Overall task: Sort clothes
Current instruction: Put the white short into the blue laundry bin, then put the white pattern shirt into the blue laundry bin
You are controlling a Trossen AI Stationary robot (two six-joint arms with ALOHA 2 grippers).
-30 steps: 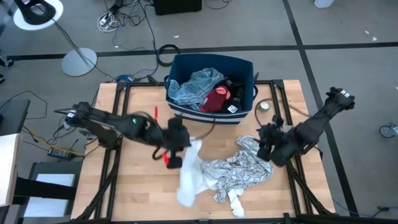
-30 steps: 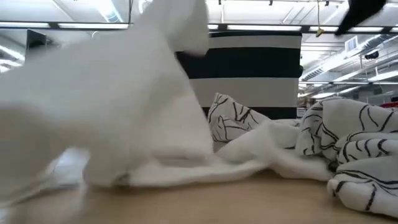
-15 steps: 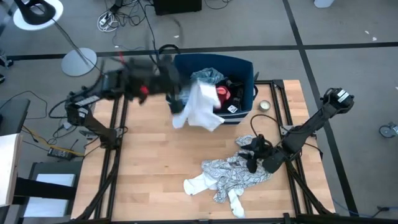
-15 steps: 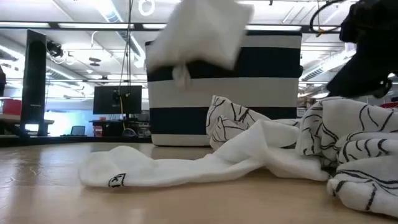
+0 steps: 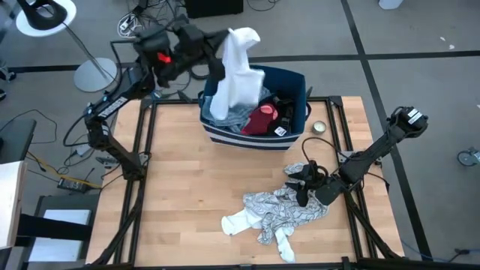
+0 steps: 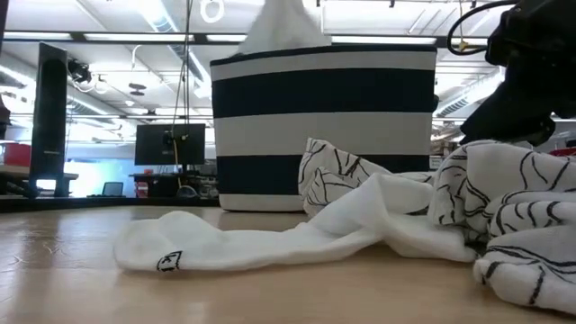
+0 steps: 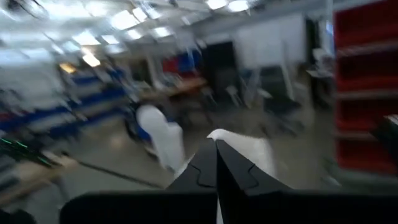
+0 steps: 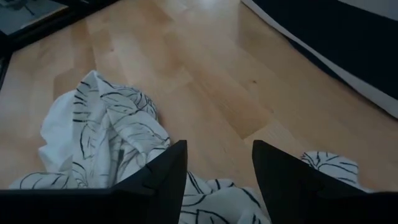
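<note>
Cloth, a white garment (image 5: pixel 238 64), hangs in the upper middle of the high view, draped down over the left side of the dark blue bin with white stripes (image 5: pixel 294 79). The left gripper (image 5: pixel 217 54) holds it from the upper left, fingers closed together on the white fabric, which the left wrist view shows just beyond the meeting fingertips (image 7: pixel 214 163). Inside the bin lie a light blue piece (image 5: pixel 225 114), a dark red one (image 5: pixel 259 120) and something black (image 5: pixel 285 101). In the lower middle of the wooden table (image 5: pixel 180 187) a black-and-white patterned garment (image 5: pixel 289 206) lies crumpled, touching a plain white garment (image 5: pixel 244 221) that stretches toward the lower left. The right gripper (image 5: pixel 306 185) sits low at the patterned garment's right edge, its fingers (image 8: pixel 160 171) spread apart above the fabric.
</note>
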